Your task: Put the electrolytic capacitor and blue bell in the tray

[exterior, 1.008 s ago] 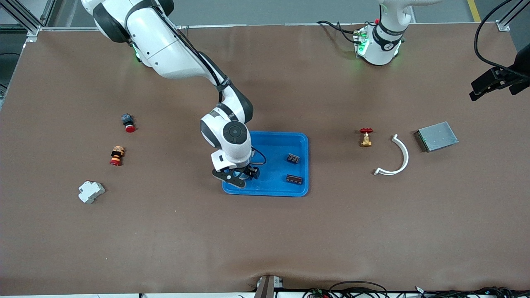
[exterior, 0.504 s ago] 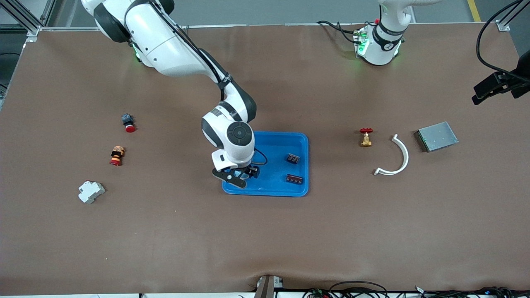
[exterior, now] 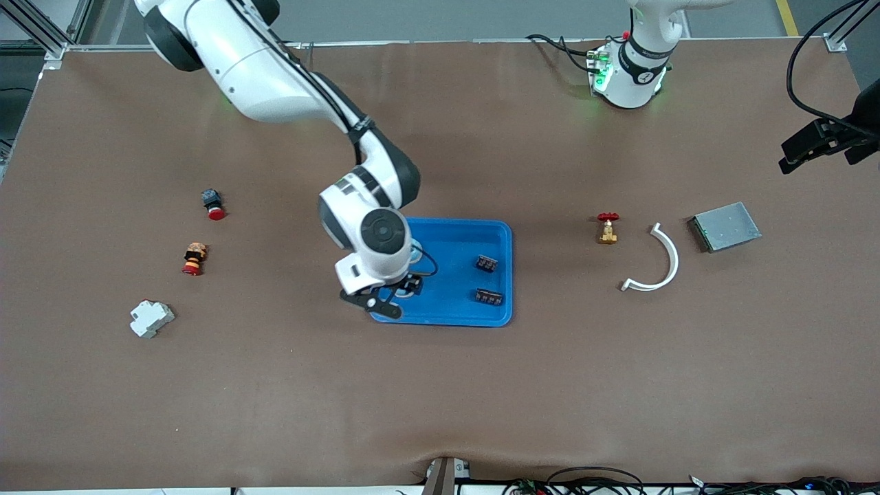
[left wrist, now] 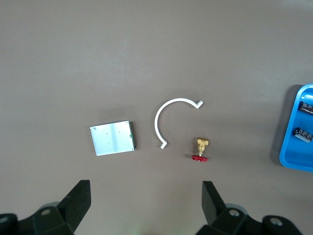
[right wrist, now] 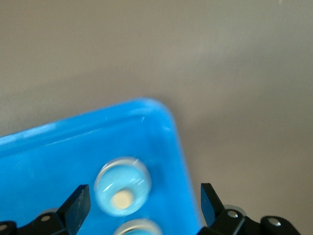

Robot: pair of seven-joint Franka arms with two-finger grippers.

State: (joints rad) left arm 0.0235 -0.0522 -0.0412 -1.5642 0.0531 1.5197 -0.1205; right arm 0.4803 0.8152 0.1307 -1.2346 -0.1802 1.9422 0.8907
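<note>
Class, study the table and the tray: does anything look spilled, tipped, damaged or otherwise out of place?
Nothing stands out. The blue tray sits flat and holds small parts; the other things lie apart on the table, none spilled or broken.

Grey metal box (exterior: 726,226), white arc (exterior: 654,261), brass valve (exterior: 608,228), perhaps red pushbuttons (exterior: 212,203).
</note>
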